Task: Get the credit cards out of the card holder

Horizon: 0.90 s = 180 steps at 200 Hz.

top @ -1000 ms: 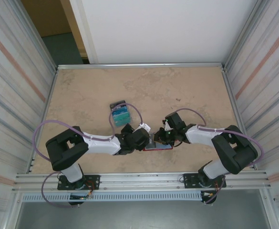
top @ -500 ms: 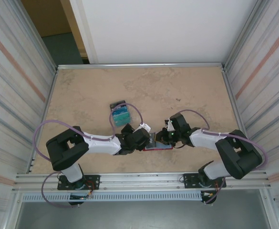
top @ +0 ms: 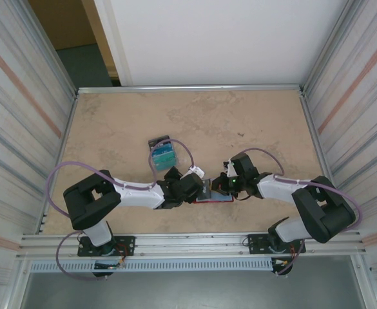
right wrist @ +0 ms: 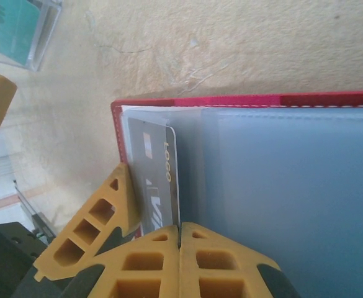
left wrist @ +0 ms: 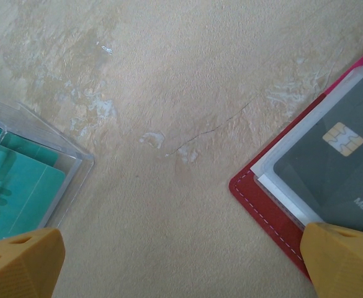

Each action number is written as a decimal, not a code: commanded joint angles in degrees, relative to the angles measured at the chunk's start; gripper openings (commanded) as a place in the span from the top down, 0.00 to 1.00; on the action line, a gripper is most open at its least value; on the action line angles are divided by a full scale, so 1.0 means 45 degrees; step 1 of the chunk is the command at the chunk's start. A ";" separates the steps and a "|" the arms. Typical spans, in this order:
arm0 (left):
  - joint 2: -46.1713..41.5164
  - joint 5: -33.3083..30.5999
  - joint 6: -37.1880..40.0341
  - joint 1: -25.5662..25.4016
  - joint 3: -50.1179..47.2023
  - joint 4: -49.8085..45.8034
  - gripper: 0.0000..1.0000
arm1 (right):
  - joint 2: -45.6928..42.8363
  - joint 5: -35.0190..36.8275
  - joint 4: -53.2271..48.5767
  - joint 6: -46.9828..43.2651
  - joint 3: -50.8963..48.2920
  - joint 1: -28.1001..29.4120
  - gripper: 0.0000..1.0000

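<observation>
We're at the card holder (right wrist: 280,186) now: it lies open and flat toward the near side of the table (left wrist: 169,74), between our two arms, pale panels up. This is the extraction step. A grey credit card (right wrist: 153,180) sits at the end pocket beside the red border, though how much of it is inside the sleeve is hard to tell.

Our right gripper (right wrist: 180,231) is pressed closed, its tips meeting right at the card's long edge. We can't tell whether the card is actually nipped between them. Our left gripper (left wrist: 181,264) is spread wide and empty. One finger (left wrist: 345,257) is down by the holder's red corner, like a brace. The other is over by the clear case (left wrist: 26,180) of teal cards.

Next, we reckon, comes a straight slide out along the panel, with the left finger pinning the holder so it doesn't drag. If the pinch has missed, we reopen and try again.
</observation>
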 commanded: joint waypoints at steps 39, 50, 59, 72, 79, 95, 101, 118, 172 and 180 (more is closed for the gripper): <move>0.0507 0.0144 -0.0117 -0.0068 -0.0014 -0.0888 0.01 | 0.0335 0.0543 -0.1699 -0.1150 0.0375 -0.0428 1.00; 0.0472 0.0135 -0.0116 -0.0072 -0.0014 -0.0907 0.01 | 0.0380 0.0567 -0.1729 -0.1172 0.0389 -0.0474 1.00; 0.0450 0.0117 -0.0110 -0.0071 -0.0015 -0.0929 0.01 | 0.0414 0.0637 -0.1801 -0.1183 0.0413 -0.0509 1.00; 0.0409 0.0087 -0.0117 -0.0068 -0.0033 -0.0946 0.01 | 0.0394 0.0738 -0.1954 -0.1245 0.0447 -0.0513 1.00; 0.0389 0.0074 -0.0132 -0.0053 -0.0034 -0.0942 0.01 | 0.0358 0.0798 -0.2051 -0.1283 0.0482 -0.0523 1.00; 0.0350 0.0053 -0.0113 -0.0072 -0.0044 -0.0971 0.01 | 0.0269 0.0919 -0.2274 -0.1396 0.0543 -0.0556 1.00; 0.0327 0.0020 -0.0099 -0.0072 -0.0034 -0.0981 0.01 | 0.0207 0.0972 -0.2364 -0.1417 0.0584 -0.0533 1.00; 0.0203 0.0026 -0.0060 -0.0060 0.0000 -0.1068 0.01 | 0.0175 0.1105 -0.2543 -0.1505 0.0624 -0.0553 1.00; -0.0734 0.0097 0.0245 -0.0167 0.0375 -0.1275 0.01 | 0.0143 0.1224 -0.2706 -0.1547 0.0682 -0.0552 1.00; -0.0863 0.0111 0.0338 -0.0189 0.0443 -0.1263 0.01 | 0.0147 0.1203 -0.2688 -0.1552 0.0684 -0.0537 1.00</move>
